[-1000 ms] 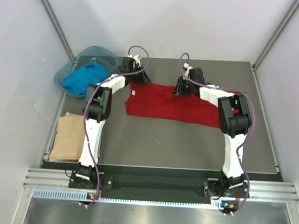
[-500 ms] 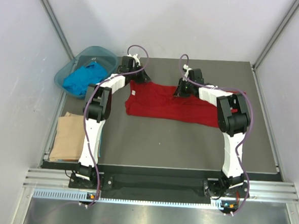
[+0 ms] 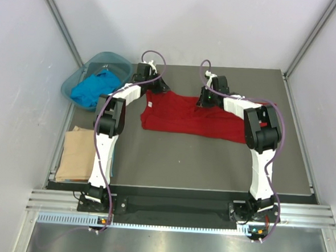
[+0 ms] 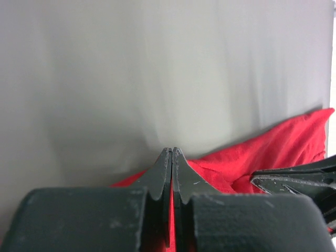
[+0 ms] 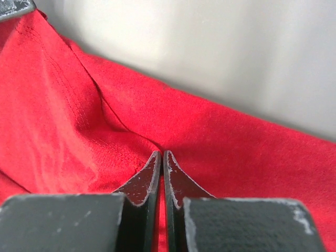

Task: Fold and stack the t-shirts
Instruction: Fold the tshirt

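The deep red t-shirt (image 3: 191, 117) lies spread across the far middle of the dark table, its white neck label (image 3: 148, 106) at the left. My left gripper (image 3: 156, 89) is shut on the shirt's far left edge; in the left wrist view (image 4: 172, 150) red cloth (image 4: 262, 157) shows between the jaws. My right gripper (image 3: 202, 101) is shut on the shirt's far edge near the middle; in the right wrist view (image 5: 160, 153) its jaws pinch a fold of the red cloth (image 5: 226, 142). The blue t-shirt (image 3: 92, 90) lies bunched in the basin. The tan t-shirt (image 3: 77, 153) lies folded at the near left.
The translucent teal plastic basin (image 3: 117, 60) stands at the table's far left corner. Pale walls and metal posts enclose the table on three sides. My right gripper's fingers (image 4: 294, 181) show at the right edge of the left wrist view.
The right arm's elbow has shifted slightly to the left. The red t-shirt and both grippers stay where they were.
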### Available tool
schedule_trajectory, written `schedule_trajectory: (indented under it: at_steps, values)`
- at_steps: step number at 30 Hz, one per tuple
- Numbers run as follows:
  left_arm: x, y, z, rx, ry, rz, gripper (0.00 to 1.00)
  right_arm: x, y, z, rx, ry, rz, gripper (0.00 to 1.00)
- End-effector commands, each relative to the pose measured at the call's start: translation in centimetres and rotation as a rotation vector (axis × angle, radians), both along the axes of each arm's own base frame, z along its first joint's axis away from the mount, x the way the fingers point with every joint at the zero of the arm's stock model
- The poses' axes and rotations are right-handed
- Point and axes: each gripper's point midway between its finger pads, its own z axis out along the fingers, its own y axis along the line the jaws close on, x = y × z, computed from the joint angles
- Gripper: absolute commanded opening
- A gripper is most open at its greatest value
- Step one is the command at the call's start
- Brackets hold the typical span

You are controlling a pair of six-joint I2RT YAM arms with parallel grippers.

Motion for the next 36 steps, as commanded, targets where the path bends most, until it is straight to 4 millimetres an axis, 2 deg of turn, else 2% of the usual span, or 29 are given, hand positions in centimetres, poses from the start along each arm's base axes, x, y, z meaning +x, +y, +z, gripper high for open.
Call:
schedule_trajectory:
  at_steps: [1,4,11,16,17,19,24,30,36]
  values:
    - [1.3,-0.1,4.8,-0.026,-0.123,0.034,0.00,3.1,-0.4,5.0,-0.004,-0.186,0.002,0.00]
    - [1.4,0.0,4.8,-0.023,-0.122,0.046,0.00,3.6,-0.7,5.5,-0.018,-0.257,-0.003,0.00]
    - [1.6,0.0,4.9,-0.024,-0.124,0.054,0.00,3.8,-0.9,8.6,-0.008,-0.421,0.005,0.00]
    - [1.3,-0.1,5.5,-0.032,-0.136,0.058,0.00,2.8,-0.4,8.6,0.014,-0.454,0.053,0.00]
    - [1.4,-0.1,5.7,-0.037,-0.148,0.059,0.00,2.0,-0.4,8.2,0.017,-0.449,0.061,0.00]
    - [1.1,0.0,6.1,-0.049,-0.151,0.065,0.00,1.9,-0.3,9.2,0.028,-0.500,0.071,0.00]
    - [0.9,0.2,7.4,-0.063,-0.179,0.084,0.00,1.6,-0.4,8.9,0.018,-0.537,0.093,0.00]
    - [1.2,0.1,8.9,-0.060,-0.229,0.070,0.00,2.7,-0.9,8.2,-0.020,-0.513,0.054,0.00]
    - [1.6,-0.6,7.9,-0.075,-0.206,0.041,0.00,2.4,-1.4,7.1,-0.017,-0.468,0.011,0.00]
